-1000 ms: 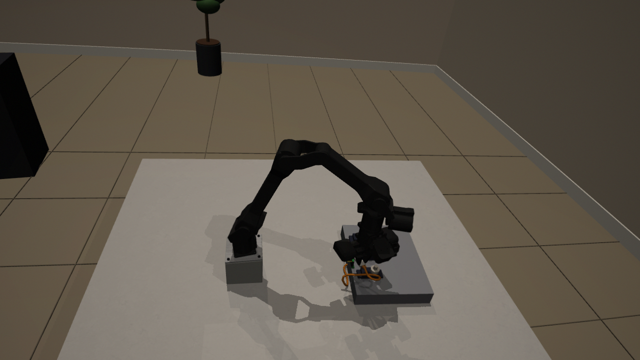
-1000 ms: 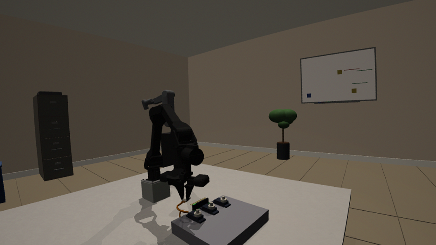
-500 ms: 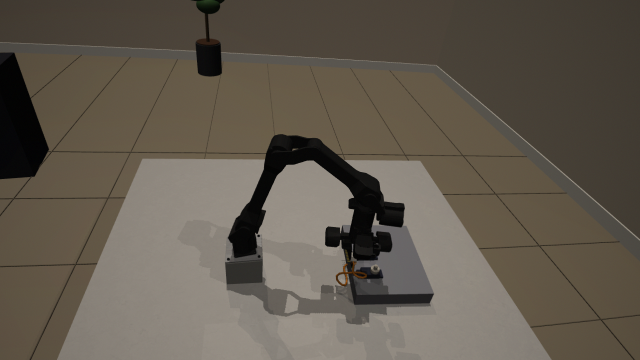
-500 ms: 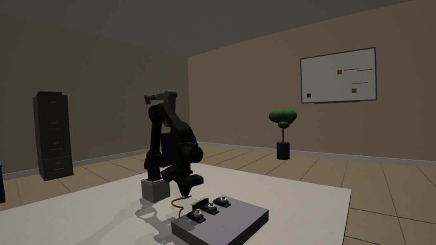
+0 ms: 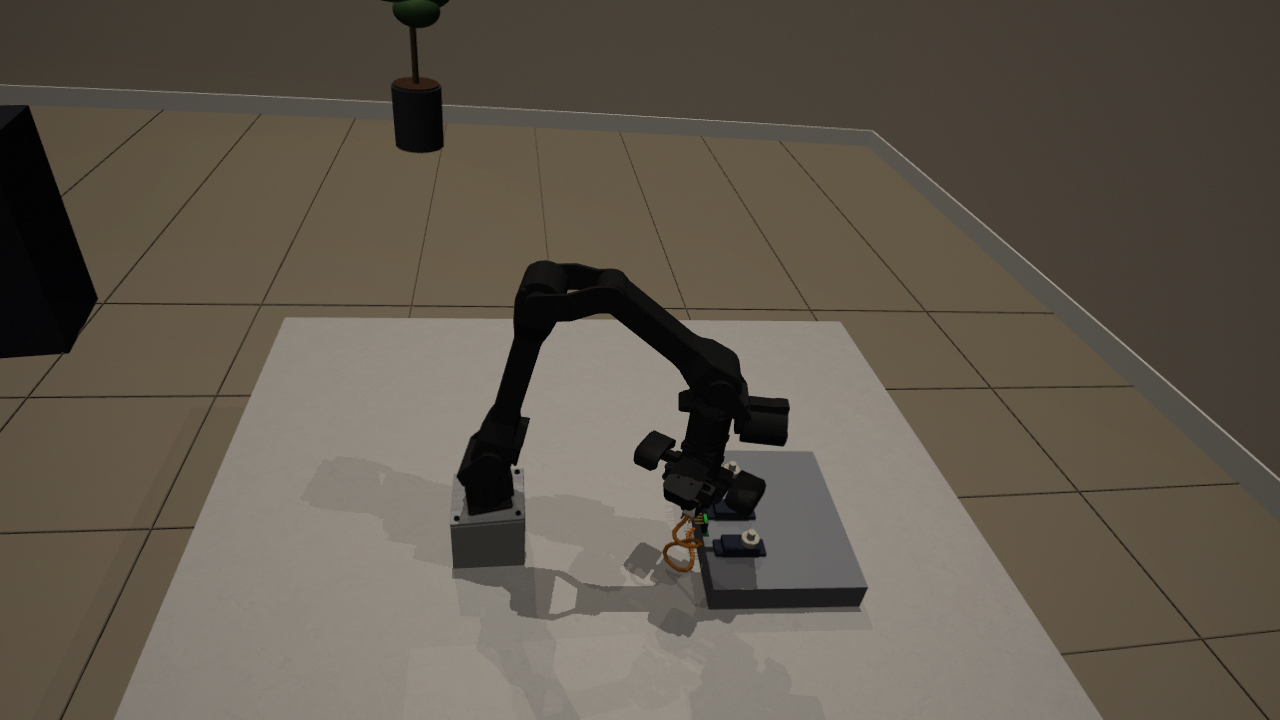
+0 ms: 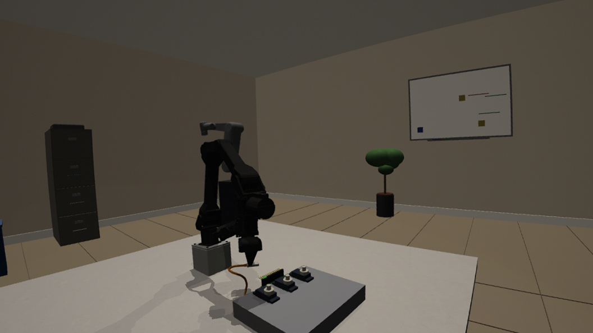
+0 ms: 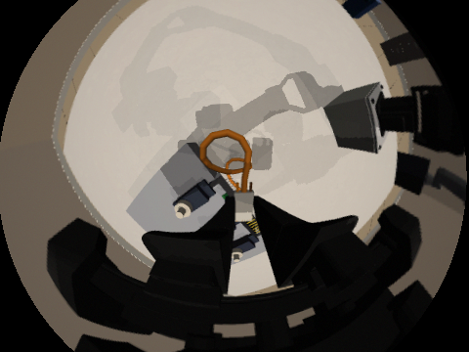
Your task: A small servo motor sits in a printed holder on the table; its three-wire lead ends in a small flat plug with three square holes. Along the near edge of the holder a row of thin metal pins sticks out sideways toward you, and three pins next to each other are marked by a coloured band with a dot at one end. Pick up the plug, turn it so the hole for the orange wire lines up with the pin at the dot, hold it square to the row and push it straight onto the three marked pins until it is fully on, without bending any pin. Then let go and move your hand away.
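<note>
My gripper (image 6: 251, 264) (image 7: 243, 199) is shut on the pale plug (image 7: 244, 211), which sits between its fingertips. The plug is raised, just out from the holder's near edge and apart from the yellow metal pins (image 6: 271, 275) (image 7: 253, 226). The orange lead (image 5: 678, 569) (image 6: 245, 288) (image 7: 226, 132) loops from the plug towards the holder. A green mark (image 5: 706, 518) (image 7: 225, 196) shows by the pin row. The grey holder (image 5: 805, 559) (image 6: 300, 317) (image 7: 161, 205) carries dark servos. The plug's holes, its exact turn and the dot are not clear.
The nearest servo (image 5: 735, 545) (image 6: 266, 293) (image 7: 197, 196) has a pale round horn and stands close to the pins. The arm's grey base block (image 5: 488, 542) (image 6: 210, 258) (image 7: 353, 119) stands on the white table (image 5: 295, 662) (image 6: 407, 270) across from the holder.
</note>
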`<state>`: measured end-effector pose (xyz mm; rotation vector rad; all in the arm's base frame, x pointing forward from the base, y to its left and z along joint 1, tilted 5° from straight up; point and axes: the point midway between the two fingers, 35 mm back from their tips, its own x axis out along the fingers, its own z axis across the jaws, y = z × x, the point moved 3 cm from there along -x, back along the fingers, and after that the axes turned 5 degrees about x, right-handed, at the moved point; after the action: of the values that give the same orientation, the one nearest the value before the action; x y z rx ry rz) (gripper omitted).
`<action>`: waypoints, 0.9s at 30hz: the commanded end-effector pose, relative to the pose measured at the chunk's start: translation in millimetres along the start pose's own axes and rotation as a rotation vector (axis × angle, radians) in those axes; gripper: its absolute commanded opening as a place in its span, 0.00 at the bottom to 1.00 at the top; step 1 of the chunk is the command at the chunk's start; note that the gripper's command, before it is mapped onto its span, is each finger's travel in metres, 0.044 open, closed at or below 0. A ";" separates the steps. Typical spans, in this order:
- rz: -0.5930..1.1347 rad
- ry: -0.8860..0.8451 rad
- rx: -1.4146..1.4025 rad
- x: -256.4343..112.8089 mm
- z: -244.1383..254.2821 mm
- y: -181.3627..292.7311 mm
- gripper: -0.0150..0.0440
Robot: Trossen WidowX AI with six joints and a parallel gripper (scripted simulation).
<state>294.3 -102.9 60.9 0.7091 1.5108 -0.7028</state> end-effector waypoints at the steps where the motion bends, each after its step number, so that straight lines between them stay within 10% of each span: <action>1: 0.006 0.002 0.126 0.2 -8.1 -0.8 0.25; 27: 0.002 0.007 0.915 10.2 -50.7 -11.8 0.25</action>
<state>255.4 -72.9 56.3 1.3429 1.1709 -1.3790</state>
